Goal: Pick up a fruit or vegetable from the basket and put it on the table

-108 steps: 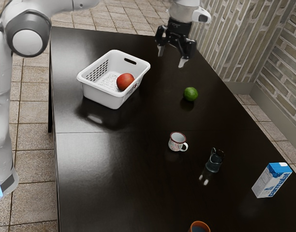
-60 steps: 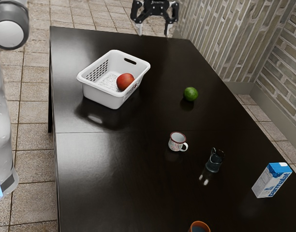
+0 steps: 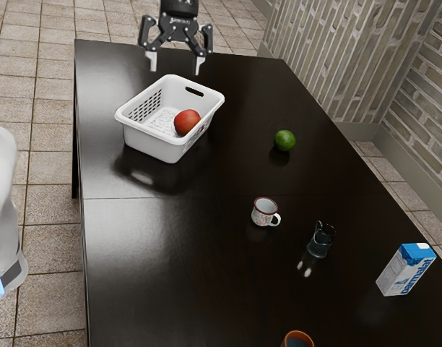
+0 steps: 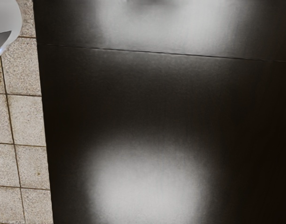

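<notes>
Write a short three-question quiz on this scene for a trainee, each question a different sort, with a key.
1. Which is in the basket?
a) mug
b) red fruit
c) carton
2. True or false: the gripper is open, holding nothing.
3. Fill in: the green fruit rests on the ____.

Key: 1 b; 2 true; 3 table.
</notes>
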Tool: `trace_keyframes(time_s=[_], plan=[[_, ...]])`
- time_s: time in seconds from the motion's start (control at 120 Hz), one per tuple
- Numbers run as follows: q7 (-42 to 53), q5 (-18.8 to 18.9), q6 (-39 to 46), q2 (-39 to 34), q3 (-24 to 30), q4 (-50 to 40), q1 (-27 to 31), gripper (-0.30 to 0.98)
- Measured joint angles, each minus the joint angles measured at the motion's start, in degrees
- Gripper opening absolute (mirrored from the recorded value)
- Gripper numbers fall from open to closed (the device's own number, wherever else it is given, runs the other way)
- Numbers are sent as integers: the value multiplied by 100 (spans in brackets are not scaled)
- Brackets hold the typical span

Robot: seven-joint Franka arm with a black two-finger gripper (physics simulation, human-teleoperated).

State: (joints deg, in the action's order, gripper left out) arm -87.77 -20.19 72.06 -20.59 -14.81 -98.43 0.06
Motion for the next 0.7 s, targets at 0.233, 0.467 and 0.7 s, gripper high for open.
trace_keyframes(time_s=[0.233,0.467,0.7], plan=[[910,-346,229,574,-58,280,1255,69],[3420,509,294,452,-209,380,1298,69],[5646,699,317,1016,-311,360,2764,69]])
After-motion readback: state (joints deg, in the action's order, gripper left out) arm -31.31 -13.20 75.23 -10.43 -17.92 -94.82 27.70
